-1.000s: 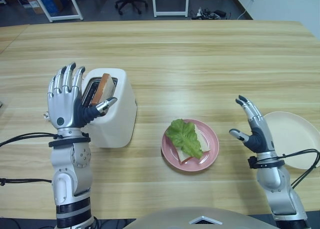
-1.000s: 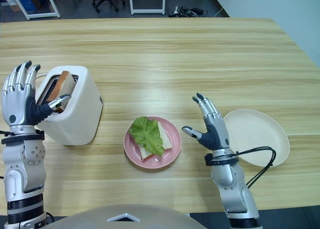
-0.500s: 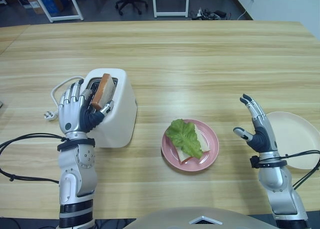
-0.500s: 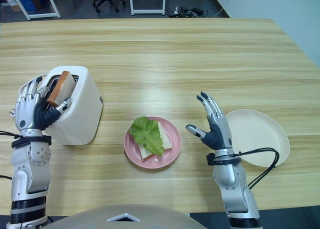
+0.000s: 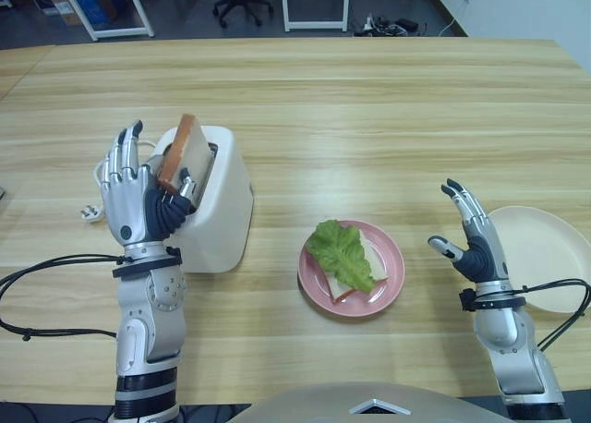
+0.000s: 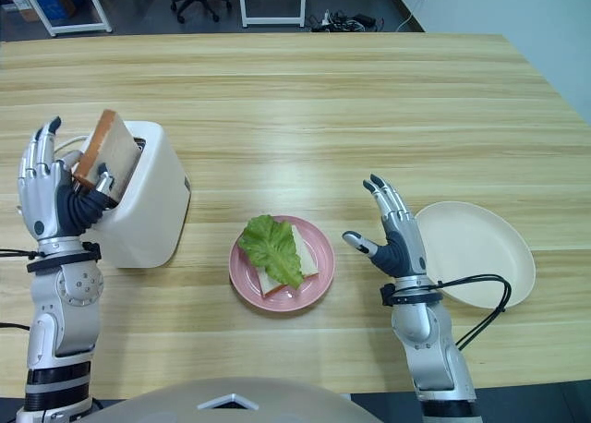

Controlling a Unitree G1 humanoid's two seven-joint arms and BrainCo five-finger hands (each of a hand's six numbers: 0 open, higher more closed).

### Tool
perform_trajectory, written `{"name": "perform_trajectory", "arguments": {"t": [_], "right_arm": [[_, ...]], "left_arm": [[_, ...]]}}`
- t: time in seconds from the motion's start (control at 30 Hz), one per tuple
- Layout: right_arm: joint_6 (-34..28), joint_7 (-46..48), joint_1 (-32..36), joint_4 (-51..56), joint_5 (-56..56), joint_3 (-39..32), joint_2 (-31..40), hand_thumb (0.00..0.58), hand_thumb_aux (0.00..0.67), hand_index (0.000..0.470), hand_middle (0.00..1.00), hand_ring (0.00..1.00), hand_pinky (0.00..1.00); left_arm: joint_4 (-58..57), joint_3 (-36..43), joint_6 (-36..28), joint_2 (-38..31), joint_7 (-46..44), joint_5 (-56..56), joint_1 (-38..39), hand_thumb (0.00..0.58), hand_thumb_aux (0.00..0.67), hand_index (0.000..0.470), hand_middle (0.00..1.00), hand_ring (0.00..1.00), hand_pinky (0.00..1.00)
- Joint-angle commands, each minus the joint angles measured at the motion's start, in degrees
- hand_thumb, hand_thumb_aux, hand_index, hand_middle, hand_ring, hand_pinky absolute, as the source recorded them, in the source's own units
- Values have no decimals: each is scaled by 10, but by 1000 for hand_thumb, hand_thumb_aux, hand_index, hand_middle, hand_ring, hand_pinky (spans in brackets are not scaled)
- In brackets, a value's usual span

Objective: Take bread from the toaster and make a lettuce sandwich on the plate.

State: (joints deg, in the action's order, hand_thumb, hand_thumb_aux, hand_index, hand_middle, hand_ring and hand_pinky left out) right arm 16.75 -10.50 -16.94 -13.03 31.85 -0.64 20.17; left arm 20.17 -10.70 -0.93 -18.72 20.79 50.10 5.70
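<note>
A white toaster (image 5: 220, 212) stands at the left of the wooden table. My left hand (image 5: 138, 206) is beside its slot, shut on a slice of bread (image 5: 178, 151) that stands tilted and mostly raised out of the slot. A pink plate (image 5: 394, 259) near the table's middle front carries another bread slice (image 5: 372, 257) with a green lettuce leaf (image 5: 340, 251) lying over it. My right hand (image 5: 471, 247) hovers open to the right of the pink plate, palm turned toward it, holding nothing.
A cream plate (image 5: 545, 257) lies at the right, just behind my right hand. The toaster's white cord and plug (image 5: 92, 212) trail on the table left of my left hand. Bare wood spreads behind the toaster and plates.
My left hand dropped to the toaster slot, closed on the bread slice and lifted it upward out of the slot. The right hand has barely shifted.
</note>
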Motion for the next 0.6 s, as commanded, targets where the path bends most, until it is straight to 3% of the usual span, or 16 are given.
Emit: {"name": "perform_trajectory", "arguments": {"t": [0.03,0.17,0.33,0.47,0.6], "right_arm": [[2,-4,11,13,7,-5,-6,0,0,0,0,0,0],[5,-8,14,23,7,-9,-9,0,0,0,0,0,0],[6,-11,23,35,-8,-3,-15,0,0,0,0,0,0],[3,-22,30,43,-37,32,-18,0,0,0,0,0,0],[5,-27,29,47,-51,59,-17,0,0,0,0,0,0]], "left_arm": [[49,-37,27,-12,65,-2,-34,580,670,470,0,0,0],[99,-46,63,-18,77,-19,-46,580,670,470,0,0,0],[175,15,128,5,0,-163,-43,580,670,470,0,0,0],[171,130,121,46,-107,-309,-20,580,670,470,0,0,0],[101,222,104,71,-184,-373,19,580,670,470,0,0,0]]}}
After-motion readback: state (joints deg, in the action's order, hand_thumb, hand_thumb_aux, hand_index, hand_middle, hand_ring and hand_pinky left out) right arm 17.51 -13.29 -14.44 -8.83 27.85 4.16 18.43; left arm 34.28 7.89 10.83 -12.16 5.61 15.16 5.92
